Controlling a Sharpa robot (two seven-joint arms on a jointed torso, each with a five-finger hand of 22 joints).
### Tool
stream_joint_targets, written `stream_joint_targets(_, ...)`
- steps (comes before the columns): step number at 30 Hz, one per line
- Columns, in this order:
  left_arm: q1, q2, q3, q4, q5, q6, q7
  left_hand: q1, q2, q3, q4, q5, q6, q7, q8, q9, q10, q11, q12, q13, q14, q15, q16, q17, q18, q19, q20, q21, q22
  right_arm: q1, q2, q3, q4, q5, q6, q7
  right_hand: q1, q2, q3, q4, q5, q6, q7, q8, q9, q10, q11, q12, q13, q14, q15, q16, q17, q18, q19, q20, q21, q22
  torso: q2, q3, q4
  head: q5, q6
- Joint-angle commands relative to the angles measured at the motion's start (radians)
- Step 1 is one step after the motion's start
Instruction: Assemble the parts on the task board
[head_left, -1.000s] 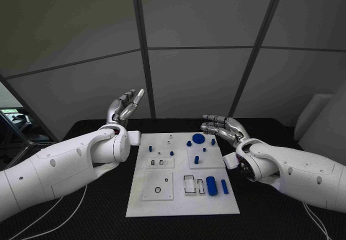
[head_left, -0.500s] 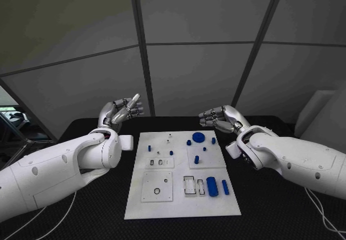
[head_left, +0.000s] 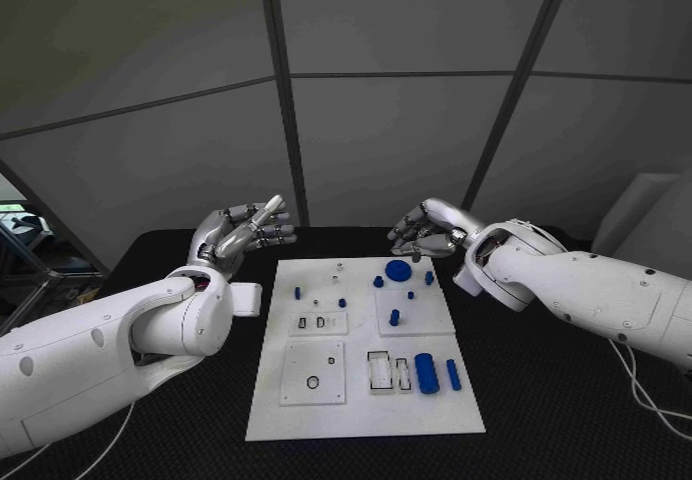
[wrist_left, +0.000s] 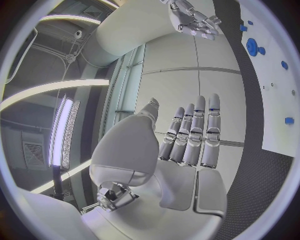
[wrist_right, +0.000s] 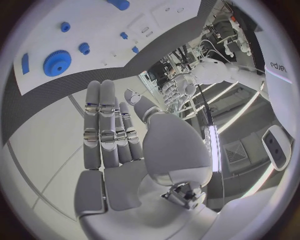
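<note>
The white task board (head_left: 364, 420) lies flat mid-table, long side running away from the robot. Small blue parts (head_left: 424, 373) sit scattered on it, a round blue gear (head_left: 398, 269) near its far edge, two cylinders lying on their sides near the front.

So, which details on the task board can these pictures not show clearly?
- Task board, head view: whether the small blue parts stand in holes or lie loose is too small to tell.
- Left wrist view: the board is cut off by the circle's edge.
- Right wrist view: the blue gear shows, but the right hand hides the table nearby.
</note>
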Motion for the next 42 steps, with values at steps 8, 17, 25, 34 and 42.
stream_joint_targets(8,0.001,-0.016,0.0,0.056,0.018,0.061,-0.026,0.002,0.007,-0.007,-0.002,0.001,0.012,0.0,-0.004,-0.004,0.014,-0.002,-0.011,-0.001,0.014,-0.002,-0.003,0.005,0.013,0.013,-0.003,0.007,0.001,0.021,0.036,0.001,0.015,-0.409,0.164,-0.211,-0.055,-0.047,-0.012,0.037,-0.03,-0.012,-0.008,-0.016,0.0,-0.078,0.003,-0.005,0.001,0.06,0.008,0.43,0.344,0.007,0.04,0.0,0.145,0.086,0.048,-0.0103,0.0106,-0.009,0.001)
stream_joint_targets(17,0.0,-0.016,0.0,0.07,0.029,0.069,-0.03,0.002,0.006,-0.009,-0.003,0.001,0.011,0.001,-0.006,-0.005,0.014,-0.002,-0.013,-0.002,0.015,-0.002,-0.004,0.006,0.013,0.015,-0.003,0.007,0.001,0.023,0.049,0.001,0.029,-0.516,0.172,-0.264,-0.03,-0.052,-0.014,0.047,-0.021,-0.045,-0.016,-0.017,0.0,-0.119,0.002,0.009,0.006,0.047,0.008,0.628,0.544,-0.017,0.066,0.014,0.34,0.312,0.07,-0.0123,0.0148,-0.015,0.007)
stream_joint_targets(25,0.0,-0.008,0.0,0.072,0.03,0.078,-0.034,0.003,0.006,-0.01,-0.004,0.001,0.01,0.002,-0.008,-0.006,0.014,-0.001,-0.016,-0.002,0.016,-0.002,-0.005,0.007,0.013,0.016,-0.004,0.007,0.0,0.023,0.062,0.001,0.019,-0.546,0.171,-0.283,-0.023,-0.052,-0.004,0.053,-0.023,-0.05,-0.019,-0.016,0.0,-0.128,0.002,0.015,0.006,0.039,0.006,0.69,0.605,-0.023,0.067,0.017,0.411,0.39,0.085,-0.0116,0.0165,-0.018,0.016)
stream_joint_targets(34,-0.003,0.002,0.0,0.085,0.03,0.085,-0.038,0.004,0.007,-0.011,-0.005,0.001,0.01,0.002,-0.009,-0.006,0.014,-0.001,-0.017,-0.002,0.017,-0.002,-0.005,0.007,0.013,0.017,-0.004,0.007,0.0,0.023,0.086,0.001,-0.003,-0.555,0.166,-0.282,-0.015,-0.048,0.007,0.056,-0.024,-0.05,-0.019,-0.016,0.001,-0.135,0.002,0.018,0.004,0.04,0.005,0.747,0.671,-0.031,0.082,0.017,0.469,0.46,0.099,-0.0131,0.0213,-0.022,0.017)
stream_joint_targets(42,-0.004,0.005,0.0,0.094,0.03,0.089,-0.041,0.006,0.007,-0.011,-0.007,0.001,0.01,0.003,-0.009,-0.006,0.014,-0.001,-0.018,-0.002,0.017,-0.002,-0.006,0.008,0.012,0.017,-0.004,0.007,0.0,0.023,0.104,0.001,-0.021,-0.556,0.177,-0.276,-0.004,-0.033,0.037,0.057,-0.028,-0.044,-0.021,-0.013,0.002,-0.119,0.0,0.028,0.005,0.04,0.003,0.785,0.709,-0.039,0.097,0.016,0.519,0.524,0.108,-0.012,0.0217,-0.024,0.021)
